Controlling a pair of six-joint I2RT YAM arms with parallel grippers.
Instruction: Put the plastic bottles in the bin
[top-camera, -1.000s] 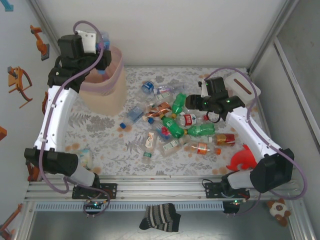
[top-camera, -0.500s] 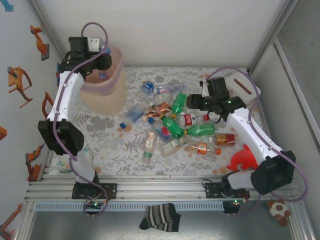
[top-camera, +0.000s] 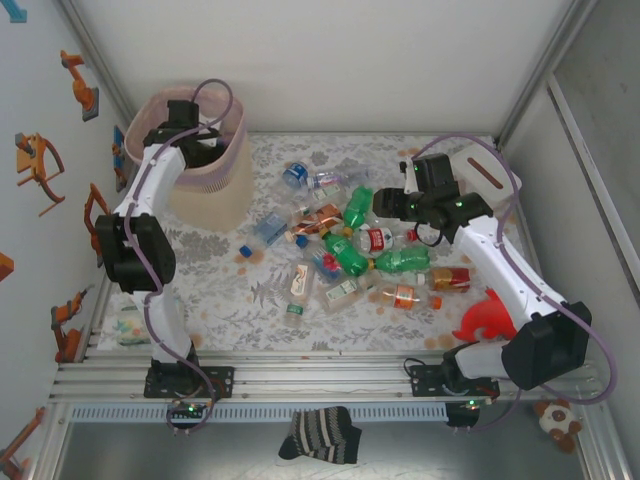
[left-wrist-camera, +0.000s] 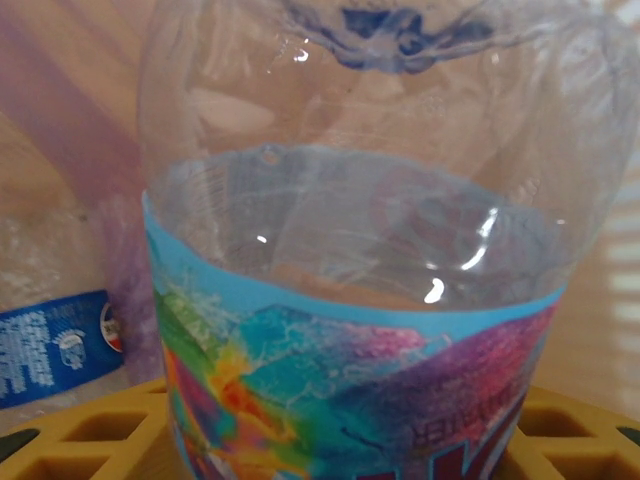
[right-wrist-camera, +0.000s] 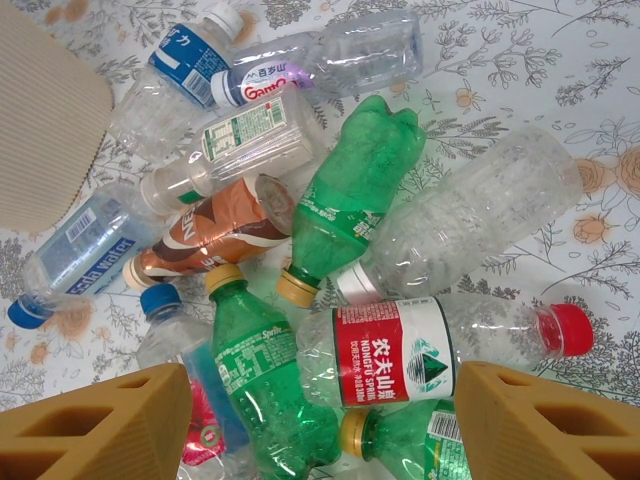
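Observation:
My left gripper (top-camera: 203, 148) reaches down inside the pale pink bin (top-camera: 212, 195) at the back left. In the left wrist view a clear plastic bottle (left-wrist-camera: 370, 300) with a rainbow label sits between the yellow fingers (left-wrist-camera: 80, 432), and the left gripper (left-wrist-camera: 350, 445) is opening around it. A blue-labelled bottle (left-wrist-camera: 55, 345) lies in the bin below. The right gripper (top-camera: 386, 204) hovers open over the pile of bottles (top-camera: 350, 245). Its fingers (right-wrist-camera: 100, 425) straddle a red-labelled clear bottle (right-wrist-camera: 400, 350) without touching it, among green bottles (right-wrist-camera: 360, 195).
A white box with a slot (top-camera: 482, 172) stands at the back right behind the right arm. A red toy (top-camera: 488, 315) lies near the front right. A blue-capped bottle lies left of the pile. The bin's ribbed wall (right-wrist-camera: 45, 130) shows beside the pile.
The left arm has swung from above the bin's rim down into the bin with the bottle. The right arm has barely moved.

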